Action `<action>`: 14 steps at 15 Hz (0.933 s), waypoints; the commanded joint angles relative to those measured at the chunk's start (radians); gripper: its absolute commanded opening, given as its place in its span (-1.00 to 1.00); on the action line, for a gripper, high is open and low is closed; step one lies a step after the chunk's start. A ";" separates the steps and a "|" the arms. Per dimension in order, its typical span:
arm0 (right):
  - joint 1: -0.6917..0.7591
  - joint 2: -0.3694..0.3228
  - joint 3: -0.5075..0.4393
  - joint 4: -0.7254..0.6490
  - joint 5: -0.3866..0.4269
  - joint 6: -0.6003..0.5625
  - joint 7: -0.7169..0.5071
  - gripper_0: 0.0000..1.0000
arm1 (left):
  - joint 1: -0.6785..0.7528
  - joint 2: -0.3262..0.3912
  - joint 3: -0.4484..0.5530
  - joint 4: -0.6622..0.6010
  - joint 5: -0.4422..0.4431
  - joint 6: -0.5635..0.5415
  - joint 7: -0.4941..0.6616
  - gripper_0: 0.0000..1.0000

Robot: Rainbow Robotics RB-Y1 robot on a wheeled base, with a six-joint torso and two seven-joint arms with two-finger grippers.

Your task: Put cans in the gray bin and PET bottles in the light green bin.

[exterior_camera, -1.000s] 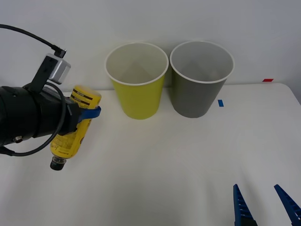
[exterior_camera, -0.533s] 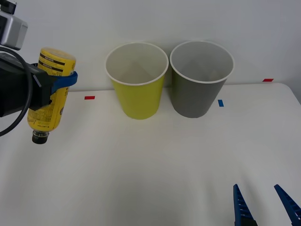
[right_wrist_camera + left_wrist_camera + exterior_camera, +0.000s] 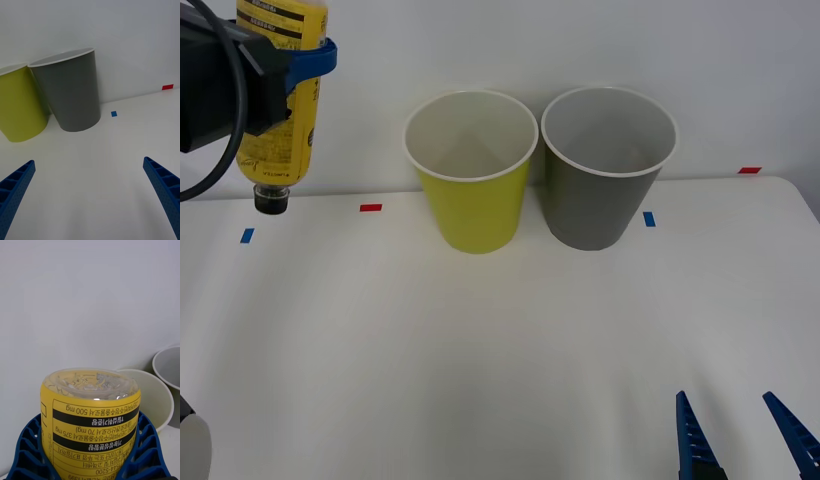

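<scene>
Yellow-labelled PET bottle (image 3: 280,95) hangs cap-down, clenched in the left claw (image 3: 305,60) high above the counter (image 3: 500,340), left of the light green bin (image 3: 471,190); gray bin (image 3: 608,185) beside it; right claw (image 3: 745,440) released, low

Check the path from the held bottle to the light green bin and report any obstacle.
Nothing visible blocks it. The left gripper holds the PET bottle cap-down, high and left of the light green bin; only open air lies between.

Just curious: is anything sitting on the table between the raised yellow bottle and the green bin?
Only a small red tape mark on bare table, in the front view.
</scene>
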 commanded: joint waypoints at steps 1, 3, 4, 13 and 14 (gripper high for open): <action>0.000 0.000 0.000 0.000 0.000 0.000 0.000 1.00 | -0.081 -0.019 -0.091 0.105 -0.109 -0.090 -0.001 -1.00; 0.000 0.000 0.000 0.000 0.000 0.000 0.000 1.00 | -0.115 -0.021 -0.155 0.206 -0.159 -0.198 0.001 -1.00; 0.000 0.000 0.000 0.000 0.000 0.000 0.000 1.00 | -0.127 -0.021 -0.169 0.255 -0.155 -0.251 0.001 -1.00; 0.000 0.000 0.000 0.000 0.000 0.000 0.000 1.00 | -0.144 -0.025 -0.339 0.477 -0.205 -0.656 0.040 -1.00; 0.000 0.000 0.000 0.000 0.000 0.000 0.000 1.00 | -0.144 -0.025 -0.355 0.500 -0.205 -0.698 0.047 -1.00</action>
